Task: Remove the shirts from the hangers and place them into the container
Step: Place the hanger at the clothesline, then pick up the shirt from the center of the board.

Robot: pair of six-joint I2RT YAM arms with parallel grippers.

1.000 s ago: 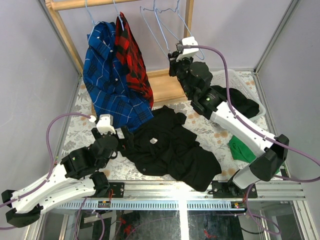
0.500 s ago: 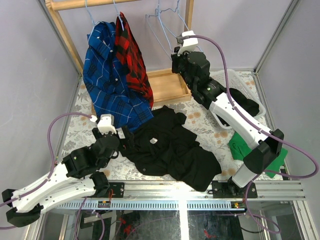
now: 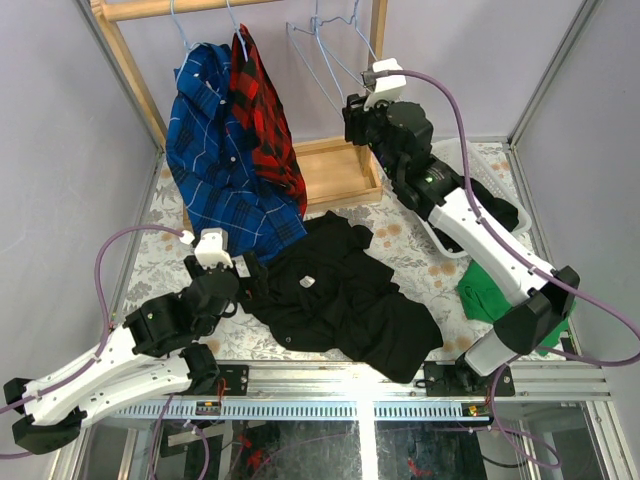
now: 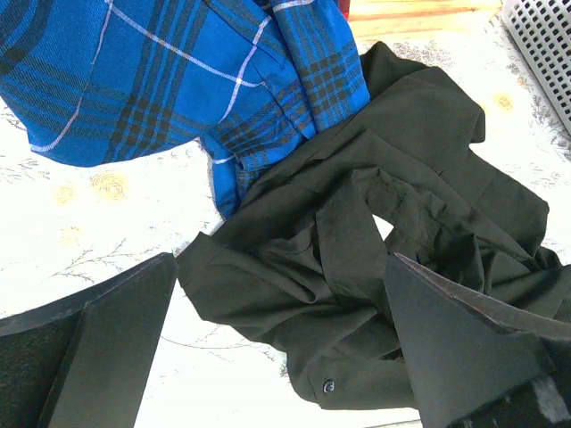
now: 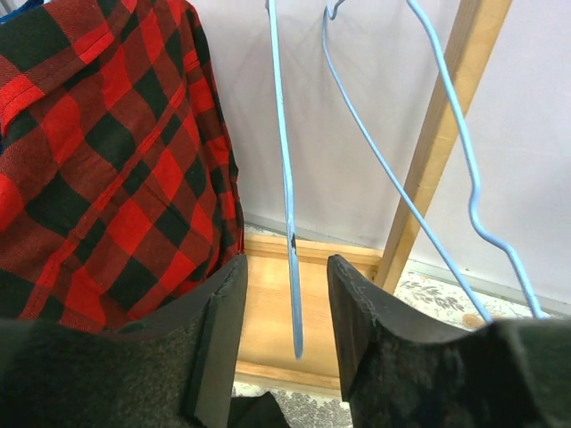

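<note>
Empty hangers (image 3: 325,60): two bare light-blue wires hang at the right end of the rail. One wire drops straight through the gap of my right pincer (image 5: 285,267) without touching either finger, as far as the wrist view shows. Change noted: a second ago that pincer was shut and already up at the rack; its fingers now stand apart. I read this as the stripped hanger let go at the rail. Black shirt (image 3: 340,290): lies crumpled on the table, not in the container (image 4: 544,36), which sits at the right behind my right arm with something dark already inside. Blue plaid shirt (image 3: 220,160) and red-and-black plaid shirt (image 3: 262,110): both on their hangers at the left of the rail. My left pincer (image 4: 285,357) is spread wide, unchanged, just over the black shirt's near edge, holding nothing. Judgement: right side is free; the fallen shirt needs moving and two shirts remain hung.
</note>
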